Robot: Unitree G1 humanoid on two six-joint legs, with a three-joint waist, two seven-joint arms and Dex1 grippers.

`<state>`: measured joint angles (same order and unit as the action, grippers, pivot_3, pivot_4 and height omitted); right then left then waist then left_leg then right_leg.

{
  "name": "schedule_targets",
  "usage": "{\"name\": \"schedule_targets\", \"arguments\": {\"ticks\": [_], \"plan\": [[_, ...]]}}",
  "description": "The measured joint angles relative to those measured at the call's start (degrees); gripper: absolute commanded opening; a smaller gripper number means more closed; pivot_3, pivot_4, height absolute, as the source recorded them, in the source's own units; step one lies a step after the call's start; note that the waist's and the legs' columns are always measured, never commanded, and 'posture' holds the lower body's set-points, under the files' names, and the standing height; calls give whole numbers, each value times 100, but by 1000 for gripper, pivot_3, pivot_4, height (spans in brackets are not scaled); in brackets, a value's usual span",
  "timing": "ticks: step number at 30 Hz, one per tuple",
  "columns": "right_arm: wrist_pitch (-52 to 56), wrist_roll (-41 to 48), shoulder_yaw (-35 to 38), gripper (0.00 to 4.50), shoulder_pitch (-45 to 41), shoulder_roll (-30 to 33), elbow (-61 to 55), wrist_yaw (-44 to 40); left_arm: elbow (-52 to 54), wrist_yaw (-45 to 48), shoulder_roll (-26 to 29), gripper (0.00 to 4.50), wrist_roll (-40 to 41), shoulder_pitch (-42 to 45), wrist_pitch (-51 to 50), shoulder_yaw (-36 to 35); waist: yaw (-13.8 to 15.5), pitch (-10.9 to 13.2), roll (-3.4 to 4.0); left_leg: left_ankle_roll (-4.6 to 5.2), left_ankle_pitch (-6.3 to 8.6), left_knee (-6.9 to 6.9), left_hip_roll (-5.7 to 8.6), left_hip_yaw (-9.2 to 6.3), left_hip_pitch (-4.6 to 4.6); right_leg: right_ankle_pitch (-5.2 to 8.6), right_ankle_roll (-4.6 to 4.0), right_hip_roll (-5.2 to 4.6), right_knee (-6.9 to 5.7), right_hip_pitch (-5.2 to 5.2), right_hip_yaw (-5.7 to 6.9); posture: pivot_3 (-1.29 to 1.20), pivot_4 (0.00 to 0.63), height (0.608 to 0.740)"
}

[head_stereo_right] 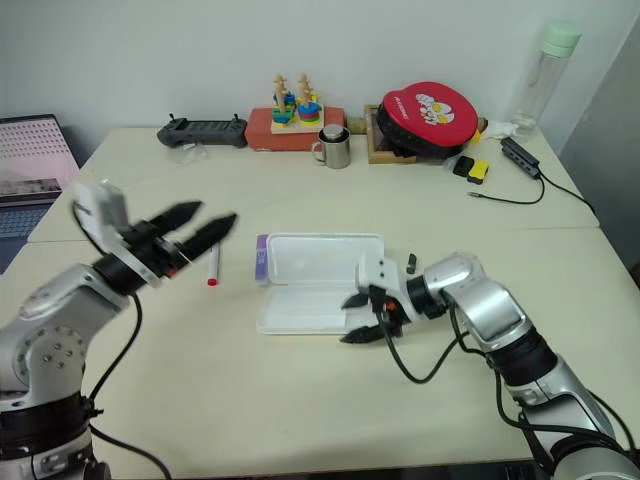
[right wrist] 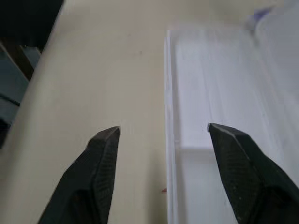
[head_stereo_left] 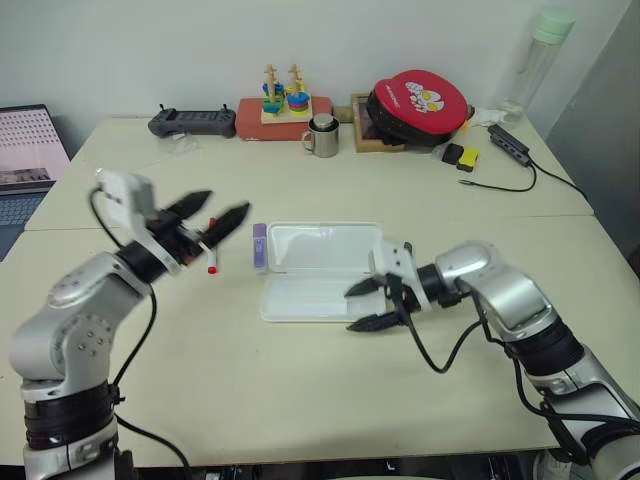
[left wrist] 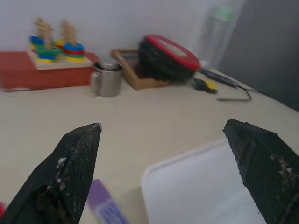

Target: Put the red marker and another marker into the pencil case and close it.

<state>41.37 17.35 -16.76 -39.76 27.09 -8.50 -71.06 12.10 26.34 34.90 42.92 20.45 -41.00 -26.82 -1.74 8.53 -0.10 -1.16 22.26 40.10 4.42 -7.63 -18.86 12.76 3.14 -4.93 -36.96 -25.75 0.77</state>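
Observation:
The pencil case (head_stereo_left: pixel 318 246) lies open in the middle of the table, both white halves flat and nothing visible inside. The purple marker (head_stereo_left: pixel 259 245) rests against its left end. Left of that lies the red marker (head_stereo_right: pixel 212 265). My left gripper (head_stereo_left: pixel 228 203) hovers open above the red marker, holding nothing. In the left wrist view the purple marker (left wrist: pixel 105 205) and the case (left wrist: pixel 201 186) show between its fingers (left wrist: pixel 70 172). My right gripper (head_stereo_left: pixel 352 308) stands open at the near half's right end, over the case's edge (right wrist: pixel 170 93), with nothing in it.
A laptop (head_stereo_left: pixel 25 160) sits at the far left. Along the back stand a controller (head_stereo_left: pixel 192 122), a red box with stacking toys (head_stereo_left: pixel 283 105), a metal mug (head_stereo_left: pixel 322 137), a red-and-black pad (head_stereo_left: pixel 415 105), a bottle (head_stereo_left: pixel 535 60) and a cabled hub (head_stereo_left: pixel 510 145). A tiny dark object (head_stereo_right: pixel 410 263) lies by my right wrist.

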Motion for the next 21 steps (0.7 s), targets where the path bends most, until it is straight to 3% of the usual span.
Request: {"name": "schedule_targets", "arguments": {"ticks": [2, 10, 21], "plan": [[136, 264, 396, 4473, -317, -102, -26, 150, -335, -286, 47, 4500, -195, 108, 19, -73, -11, -1, 0, 0, 0, -2, 1, -2, 2, 0, 0, 0, -1, 0, 1, 0, 150, 740], [209, 428, 653, 4473, -523, -85, 20, 621, -1086, -594, 187, 4500, -1267, -179, -84, 630, 5, -2, -5, 0, 0, -4, 10, -6, -3, 0, 0, -7, 3, -2, 5, 0, 150, 740], [292, 659, 659, 4473, -523, -49, -14, 877, -2094, -692, 99, 4500, -1815, 100, -519, 1203, 11, -4, -6, 0, 0, 1, 9, -5, -2, 0, 0, -7, -4, -2, 4, 0, 150, 740]]}}
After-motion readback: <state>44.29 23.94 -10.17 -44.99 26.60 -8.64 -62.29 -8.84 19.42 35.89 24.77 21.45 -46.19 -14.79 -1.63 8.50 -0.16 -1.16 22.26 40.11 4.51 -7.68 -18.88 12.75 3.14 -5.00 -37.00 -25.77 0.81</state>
